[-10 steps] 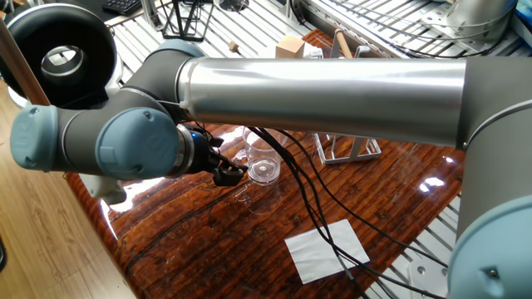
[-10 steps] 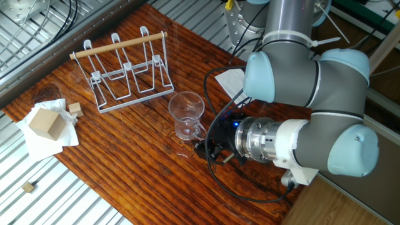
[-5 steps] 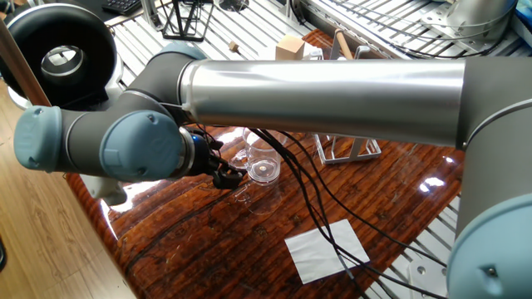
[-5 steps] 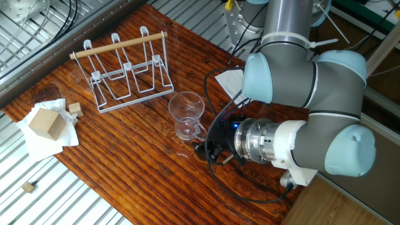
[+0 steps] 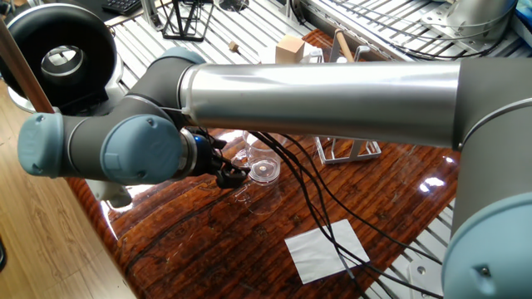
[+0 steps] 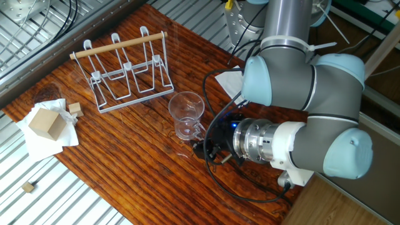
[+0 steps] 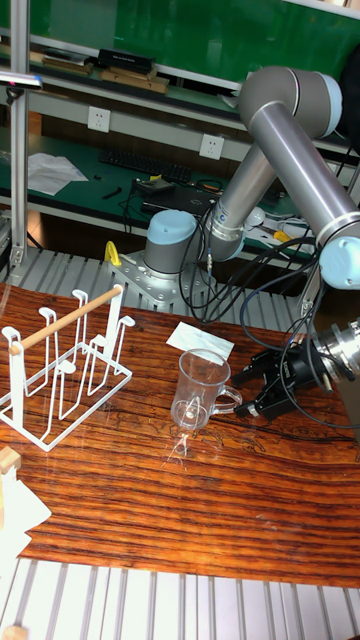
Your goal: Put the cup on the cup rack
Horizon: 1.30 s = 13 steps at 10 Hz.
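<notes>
Approaching the cup side-on, I am keeping the claw low and spread, jaws flanking its handle without gripping. The cup is standing upright on the counter, near the cup rack but apart. The glossy wood counter is sitting among metal grating in a workshop.

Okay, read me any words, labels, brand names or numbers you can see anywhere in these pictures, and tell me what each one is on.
None can be read.
Clear glass cup: no print.
White paper square: blank.
White wire cup rack with wooden rod: no label.
Cardboard box: no print visible.
Papers on the background shelf: too blurred to read.
</notes>
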### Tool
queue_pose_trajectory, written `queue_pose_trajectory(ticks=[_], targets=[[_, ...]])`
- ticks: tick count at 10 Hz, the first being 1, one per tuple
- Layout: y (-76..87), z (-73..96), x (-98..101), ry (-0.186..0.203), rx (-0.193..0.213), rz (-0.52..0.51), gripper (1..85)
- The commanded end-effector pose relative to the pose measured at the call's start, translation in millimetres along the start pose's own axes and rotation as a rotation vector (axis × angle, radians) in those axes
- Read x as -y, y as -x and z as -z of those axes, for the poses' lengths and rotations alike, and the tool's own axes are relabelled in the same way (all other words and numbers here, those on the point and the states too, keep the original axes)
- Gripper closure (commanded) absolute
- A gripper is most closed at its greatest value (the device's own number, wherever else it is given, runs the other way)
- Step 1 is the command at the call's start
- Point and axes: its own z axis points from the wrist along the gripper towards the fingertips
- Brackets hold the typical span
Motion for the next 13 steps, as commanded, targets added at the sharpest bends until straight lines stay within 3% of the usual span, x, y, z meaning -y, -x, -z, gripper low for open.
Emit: queue_pose_trajectory(ticks=[1, 7, 13], targets=[[4.2, -4.3, -4.3, 0.01, -0.002, -0.005, 11.0], [4.1, -5.2, -5.5, 0.009, -0.013, -0.018, 13.3], [5.9, -5.5, -7.0, 0.014, -0.007, -0.028, 21.0]])
